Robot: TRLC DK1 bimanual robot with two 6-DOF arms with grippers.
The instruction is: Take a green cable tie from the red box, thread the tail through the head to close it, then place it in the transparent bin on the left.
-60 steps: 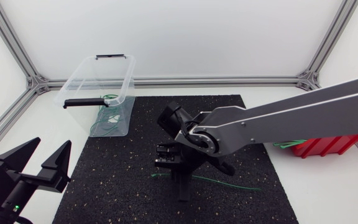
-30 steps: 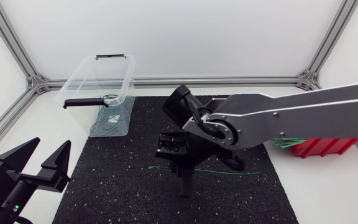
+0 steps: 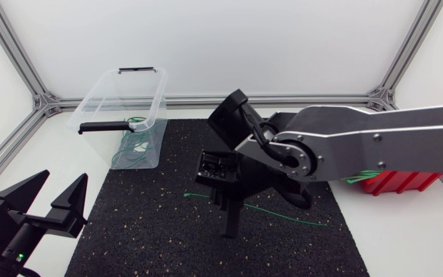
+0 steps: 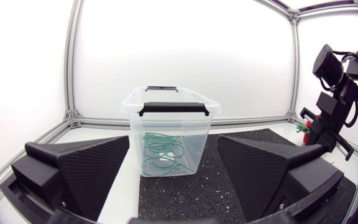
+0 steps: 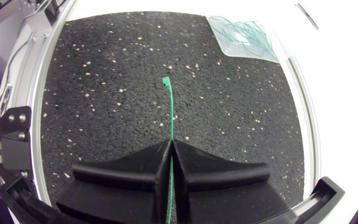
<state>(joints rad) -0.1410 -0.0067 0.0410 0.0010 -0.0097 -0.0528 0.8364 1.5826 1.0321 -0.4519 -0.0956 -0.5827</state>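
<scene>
My right gripper [image 3: 229, 221] is over the middle of the black mat, shut on a green cable tie [image 3: 283, 216]. In the right wrist view the tie [image 5: 169, 112] runs straight out ahead from between the closed fingers [image 5: 135, 171] and ends in its small head. The tail trails toward the red box [image 3: 402, 181] at the right edge, with more green ties on its rim. The transparent bin [image 3: 106, 96] at the back left holds several green ties [image 4: 163, 152]. My left gripper [image 3: 48, 204] stands open at the front left, facing the bin [image 4: 169, 112], nothing between its fingers.
The black mat [image 3: 144, 231] covers the table's middle. The bin has black handles [image 3: 102, 126] at both ends. Aluminium frame rails [image 3: 21, 142] border the white table. My right arm [image 4: 334, 99] shows beyond the left gripper's right finger.
My right arm has turned and risen slightly with the tie in its grip; the tie's head end has swung toward the far side. The left arm has not moved.
</scene>
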